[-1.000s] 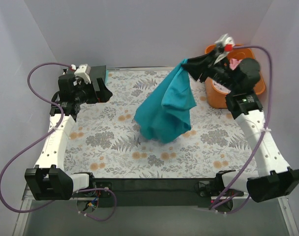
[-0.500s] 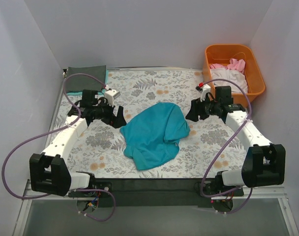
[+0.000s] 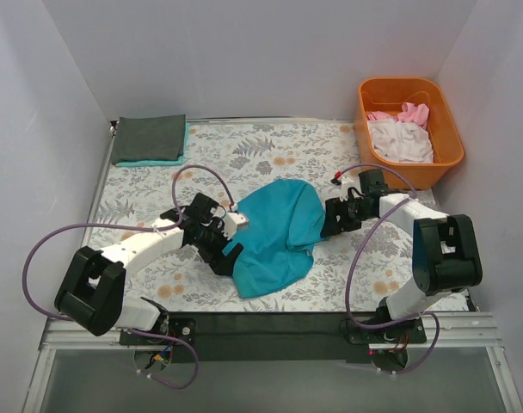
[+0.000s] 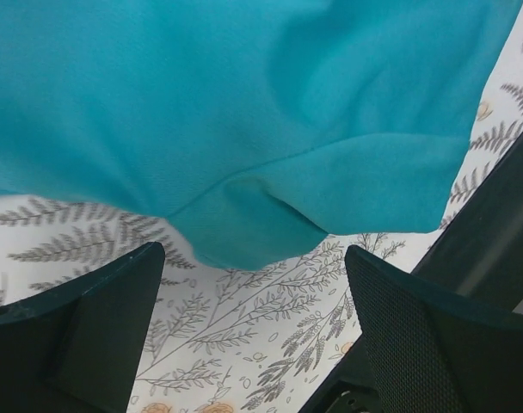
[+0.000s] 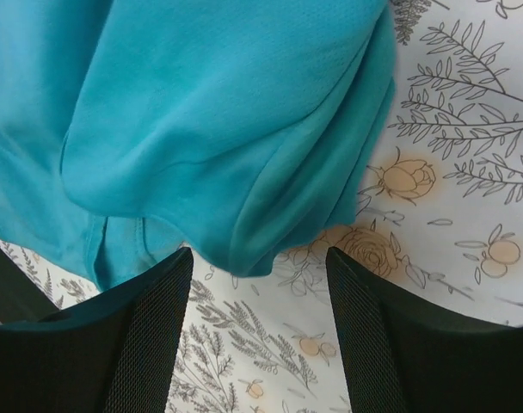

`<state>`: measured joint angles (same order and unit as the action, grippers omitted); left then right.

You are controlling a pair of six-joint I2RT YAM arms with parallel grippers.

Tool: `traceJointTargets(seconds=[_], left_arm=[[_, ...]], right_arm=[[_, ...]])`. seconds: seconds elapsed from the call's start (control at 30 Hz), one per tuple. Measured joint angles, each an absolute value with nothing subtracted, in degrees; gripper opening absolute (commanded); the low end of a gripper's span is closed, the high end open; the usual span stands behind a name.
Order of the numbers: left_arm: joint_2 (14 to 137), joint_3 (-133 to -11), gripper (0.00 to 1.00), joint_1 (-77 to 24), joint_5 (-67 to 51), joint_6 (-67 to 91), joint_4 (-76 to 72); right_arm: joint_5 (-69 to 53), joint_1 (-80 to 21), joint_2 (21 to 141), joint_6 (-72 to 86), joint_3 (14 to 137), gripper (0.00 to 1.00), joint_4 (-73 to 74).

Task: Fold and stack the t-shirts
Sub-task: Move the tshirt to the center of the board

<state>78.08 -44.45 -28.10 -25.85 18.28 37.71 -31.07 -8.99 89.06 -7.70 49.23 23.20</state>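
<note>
The teal t-shirt point(image 3: 274, 234) lay crumpled in a heap at the middle of the table point(image 3: 158, 194), not yet spread flat. The left fingers point(image 4: 72, 335) sat low at its near-left hem and the right fingers point(image 5: 150, 344) at its right edge. Both pairs stood apart with nothing clamped, placed, I judged, so each could take a side and draw the cloth out. The dark grey t-shirt point(image 3: 150, 138) lay folded at the far-left corner, perhaps over another teal layer, marking the stack. The white and pink t-shirts point(image 3: 399, 142) waited in the orange tub point(image 3: 416, 175)
</note>
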Motion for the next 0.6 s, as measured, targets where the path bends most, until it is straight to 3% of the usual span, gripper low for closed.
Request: traceJointTargets(seconds=[0.03,0.13,0.17,0.2,0.27,0.4,0.6], left_arm=[[78.22,-43.57,0.78,-29.34,-24.93,18.44,37.60],[79.64,-42.02,0.68,-32.42,-22.70,19.35,36.32],[80.51,-41.87,0.46,-33.12,-22.09,19.70,35.75],[81.30,-42.24,0.35,-33.58,-21.41,20.21,35.38],[82.91,-42.54,0.00,-33.82,-20.21,21.12,34.04],[83.44,-43.70,0.00,-31.68,-19.33,21.41,34.92],[81.60,-48.53,0.00,-16.29,-19.59,16.99,37.80]], right_arm=[[-31.07,-8.99,90.30,-7.31,49.23,0.58,22.59],[-31.73,-8.99,93.36,-6.20,49.25,0.30,20.97],[-32.47,-8.97,94.32,-5.96,49.32,0.20,20.47],[-33.04,-8.95,95.07,-5.82,49.41,0.04,20.21],[-34.46,-8.40,95.98,-5.23,49.63,0.01,20.18],[-37.67,-5.21,95.39,-5.50,51.31,0.01,21.32],[-39.79,3.53,87.00,-8.43,53.87,0.01,23.24]])
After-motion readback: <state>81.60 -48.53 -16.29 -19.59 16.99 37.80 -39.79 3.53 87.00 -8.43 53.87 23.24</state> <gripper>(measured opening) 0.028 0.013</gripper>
